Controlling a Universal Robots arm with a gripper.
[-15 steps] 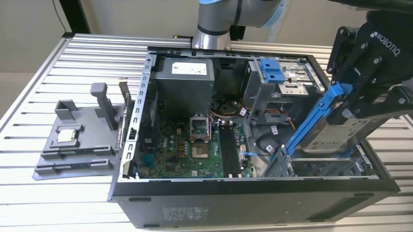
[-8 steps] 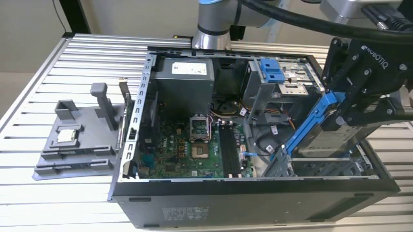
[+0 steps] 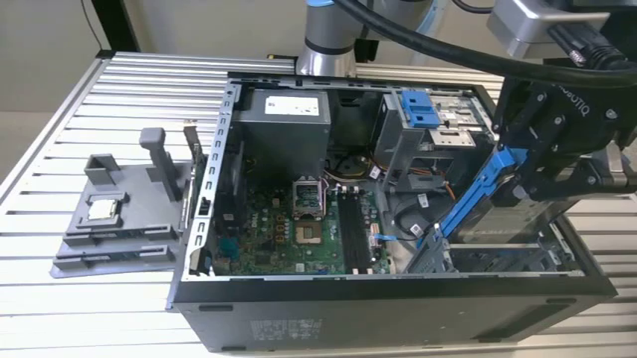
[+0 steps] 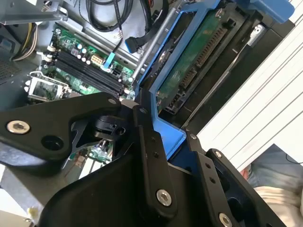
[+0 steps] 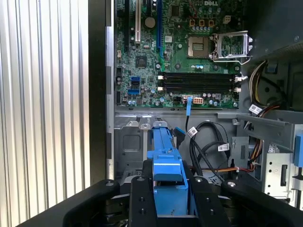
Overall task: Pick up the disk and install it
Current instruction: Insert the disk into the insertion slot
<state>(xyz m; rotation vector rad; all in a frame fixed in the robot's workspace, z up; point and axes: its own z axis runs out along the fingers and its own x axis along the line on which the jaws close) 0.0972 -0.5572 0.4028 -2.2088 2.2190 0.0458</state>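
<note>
Overall, the exterior view shows an open computer case (image 3: 398,306) lying on a slatted metal table (image 3: 100,97), with 1 black gripper (image 3: 529,186) at the exterior view's right. The gripper is clamped on the disk (image 3: 494,221), holding it by its blue bracket. The disk hangs tilted, its lower end dipping into the case beside the metal drive cage (image 3: 497,257) and its upper end raised toward the gripper. In the first wrist view the 2 fingers (image 5: 142,198) press against either side of the blue bracket. In the second wrist view the disk's green circuit-board face is turned toward the camera. The motherboard (image 3: 298,224) fills the case floor, and a power supply (image 3: 289,108) sits at the far end. A blue tab (image 3: 423,108) stands on the upper bay. At the exterior view's left, apart from the case, a grey fixture (image 3: 119,231) carries a small square chip (image 3: 104,209).
</note>
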